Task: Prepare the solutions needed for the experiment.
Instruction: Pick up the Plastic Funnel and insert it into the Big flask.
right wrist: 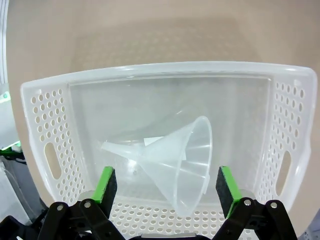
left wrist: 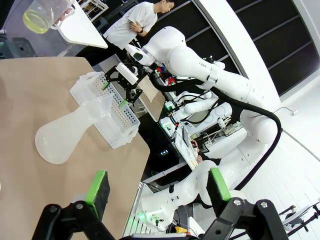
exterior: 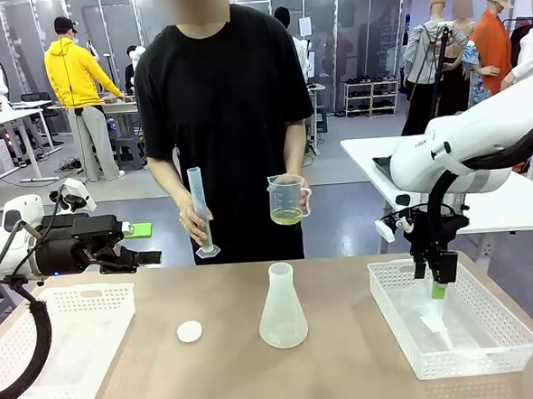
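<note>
Across the surface (exterior: 350, 375) a person stands holding a clear beaker (exterior: 287, 198) up in one hand (exterior: 294, 180). The solutions (exterior: 287, 216) sit in it as a shallow, pale yellow-green layer at the bottom, well above the surface. The other hand (exterior: 191, 224) grips a tall graduated cylinder (exterior: 199, 204), tilted a little. In front of the person a frosted conical flask (exterior: 282, 309) stands upright on the surface, with a small white disc (exterior: 189, 331) lying near it. The left fingers (exterior: 145, 257) hang near the far corner of the left basket (exterior: 82, 294), spread wide and holding nothing. The right fingers (exterior: 439, 288) hover over the right basket (exterior: 480, 358), also spread wide and empty. From the right wrist view they frame a clear funnel (right wrist: 175, 155) lying on its side in that basket.
</note>
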`<state>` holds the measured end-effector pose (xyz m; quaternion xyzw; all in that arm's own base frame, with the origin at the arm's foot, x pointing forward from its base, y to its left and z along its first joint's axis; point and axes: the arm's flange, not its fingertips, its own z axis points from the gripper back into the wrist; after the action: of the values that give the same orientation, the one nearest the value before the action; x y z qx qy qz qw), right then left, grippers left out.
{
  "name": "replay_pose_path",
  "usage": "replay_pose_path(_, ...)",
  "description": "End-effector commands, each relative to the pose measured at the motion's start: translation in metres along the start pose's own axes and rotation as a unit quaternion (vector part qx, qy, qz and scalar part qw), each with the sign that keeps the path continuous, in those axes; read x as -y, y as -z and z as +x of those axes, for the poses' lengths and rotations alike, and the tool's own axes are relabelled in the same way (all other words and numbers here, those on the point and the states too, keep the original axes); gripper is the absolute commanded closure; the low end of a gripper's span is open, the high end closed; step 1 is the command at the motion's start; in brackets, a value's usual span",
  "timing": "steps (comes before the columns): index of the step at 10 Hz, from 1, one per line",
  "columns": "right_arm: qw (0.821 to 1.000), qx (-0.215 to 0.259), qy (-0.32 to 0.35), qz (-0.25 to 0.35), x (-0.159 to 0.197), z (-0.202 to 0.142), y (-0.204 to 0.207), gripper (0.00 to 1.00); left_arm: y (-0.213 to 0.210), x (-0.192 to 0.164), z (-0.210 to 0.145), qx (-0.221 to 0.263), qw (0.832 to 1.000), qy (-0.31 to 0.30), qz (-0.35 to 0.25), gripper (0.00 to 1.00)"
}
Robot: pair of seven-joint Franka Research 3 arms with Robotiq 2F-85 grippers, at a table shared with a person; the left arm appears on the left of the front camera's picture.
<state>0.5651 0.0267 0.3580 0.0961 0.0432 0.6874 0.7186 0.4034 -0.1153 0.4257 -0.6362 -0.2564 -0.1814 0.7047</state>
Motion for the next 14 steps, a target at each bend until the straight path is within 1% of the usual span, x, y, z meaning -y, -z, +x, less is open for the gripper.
replay_pose_path(1, 1.000, -0.001, -0.008, 0.018, 0.0033, -0.0015, 0.0084, 0.00, 0.0013, 0.0008, 0.0008, 0.006, 1.000, -0.004, -0.010, 0.00)
replay_pose_path(3, 1.000, 0.005, -0.006, 0.018, 0.0058, -0.0040, 0.0145, 0.00, 0.0013, 0.0008, 0.0008, 0.006, 1.000, -0.004, -0.010, 0.00)
replay_pose_path(4, 1.000, -0.008, -0.015, 0.018, 0.0044, -0.0045, 0.0151, 0.19, 0.0013, 0.0008, 0.0008, 0.006, 1.000, -0.004, -0.010, 0.00)
replay_pose_path(5, 1.000, -0.015, -0.015, 0.019, 0.0040, -0.0049, 0.0153, 0.19, 0.0013, 0.0008, 0.0008, 0.006, 1.000, -0.004, -0.010, 0.00)
replay_pose_path(6, 1.000, -0.018, -0.017, 0.018, 0.0038, -0.0049, 0.0156, 0.39, 0.0013, 0.0008, 0.0008, 0.006, 1.000, -0.004, -0.010, 0.00)
replay_pose_path(7, 1.000, -0.018, -0.017, 0.018, 0.0038, -0.0050, 0.0158, 0.22, 0.0013, 0.0008, 0.0008, 0.006, 1.000, -0.004, -0.010, 0.00)
replay_pose_path(8, 0.999, -0.020, -0.017, 0.018, 0.0048, -0.0055, 0.0161, 0.58, 0.0013, 0.0008, 0.0008, 0.006, 1.000, -0.004, -0.010, 0.00)
replay_pose_path(9, 0.999, -0.021, -0.018, 0.020, 0.0056, -0.0054, 0.0162, 0.41, 0.0013, 0.0008, 0.0008, 0.006, 1.000, -0.004, -0.010, 0.00)
replay_pose_path(10, 0.999, -0.021, -0.019, 0.021, 0.0059, -0.0048, 0.0158, 0.77, 0.0013, 0.0008, 0.0008, 0.006, 1.000, -0.004, -0.010, 0.00)
replay_pose_path(11, 0.999, -0.021, -0.017, 0.022, 0.0064, -0.0046, 0.0154, 0.60, 0.0013, 0.0008, 0.0008, 0.006, 1.000, -0.004, -0.010, 0.00)
replay_pose_path(12, 0.999, -0.023, -0.014, 0.023, 0.0071, -0.0048, 0.0147, 0.97, 0.0013, 0.0008, 0.0008, 0.006, 1.000, -0.004, -0.010, 0.00)
replay_pose_path(13, 0.999, -0.023, -0.016, 0.023, 0.0071, -0.0045, 0.0143, 0.79, 0.0013, 0.0008, 0.0008, 0.006, 1.000, -0.004, -0.010, 0.00)
replay_pose_path(14, 0.999, -0.024, -0.016, 0.023, 0.0076, -0.0043, 0.0139, 1.00, 0.0013, 0.0008, 0.0008, 0.006, 1.000, -0.004, -0.010, 0.00)
